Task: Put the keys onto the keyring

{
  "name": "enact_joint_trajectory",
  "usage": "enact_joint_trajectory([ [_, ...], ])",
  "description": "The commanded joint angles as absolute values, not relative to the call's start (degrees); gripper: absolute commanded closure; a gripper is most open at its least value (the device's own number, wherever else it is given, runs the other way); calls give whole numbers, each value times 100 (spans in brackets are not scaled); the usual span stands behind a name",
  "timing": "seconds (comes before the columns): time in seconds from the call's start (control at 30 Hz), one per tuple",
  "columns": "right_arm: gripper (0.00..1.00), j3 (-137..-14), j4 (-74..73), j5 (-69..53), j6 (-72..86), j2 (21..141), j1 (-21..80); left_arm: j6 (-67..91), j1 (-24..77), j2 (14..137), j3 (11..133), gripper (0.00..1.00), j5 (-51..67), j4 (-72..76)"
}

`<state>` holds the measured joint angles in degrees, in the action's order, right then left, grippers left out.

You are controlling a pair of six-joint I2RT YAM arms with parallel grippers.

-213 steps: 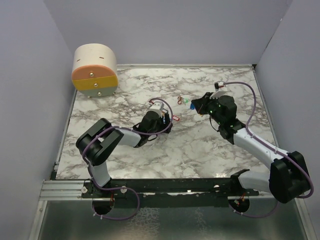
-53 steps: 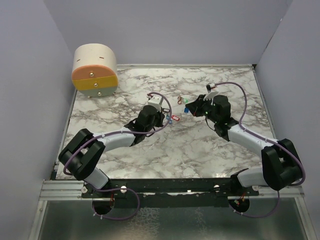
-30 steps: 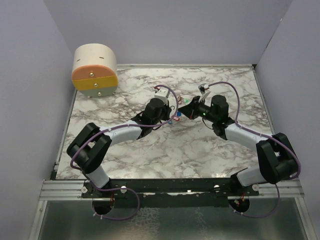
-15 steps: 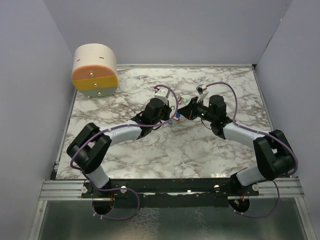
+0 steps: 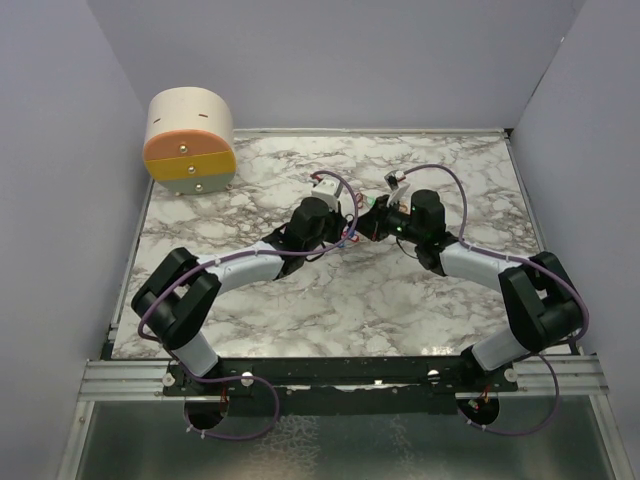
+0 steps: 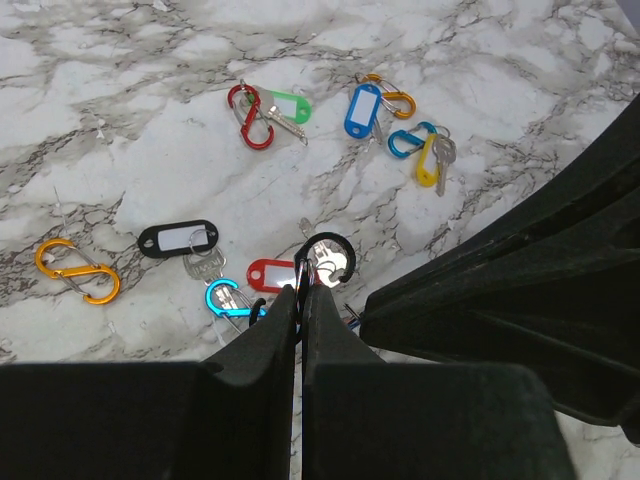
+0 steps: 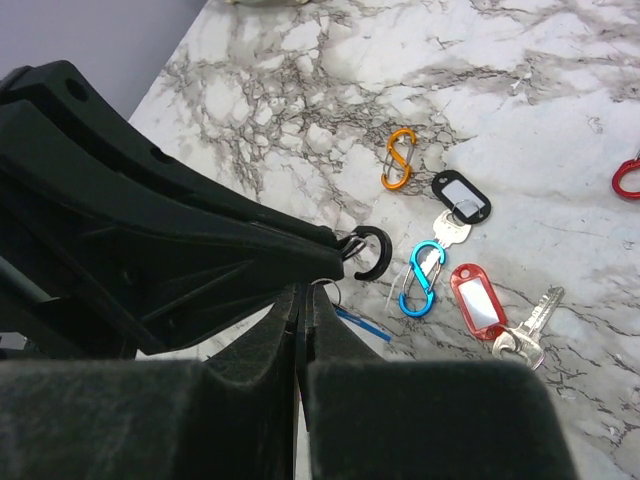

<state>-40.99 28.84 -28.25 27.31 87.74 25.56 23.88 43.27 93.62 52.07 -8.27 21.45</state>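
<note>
Both arms have drawn together over the mid-counter [image 5: 300,300]. The left gripper [image 6: 302,290], clenched on the black ring [image 6: 327,256], now meets the right gripper [image 7: 302,295], apparently clamped on a thin blue tag [image 7: 358,325]. Other keys [image 6: 272,273] lie loose below. Threading seems imminent.

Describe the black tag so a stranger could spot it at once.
On the marble table, look at the group of tags and clips nearest the left pincer. The black tag lies between the orange S-clip and the red tag; it is the only black tag, with a white label.
</note>
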Motion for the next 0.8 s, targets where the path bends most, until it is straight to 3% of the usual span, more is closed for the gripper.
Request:
enact_joint_trajectory([
  [0.0,99,-4261,3139,-2890,2682,8853,2597,2368,4383,9050,5268,100,-676,2185],
  [0.77,99,-4210,3192,-2657,2681,8827,2601,2250,4473,8892,5328,100,-699,1857],
])
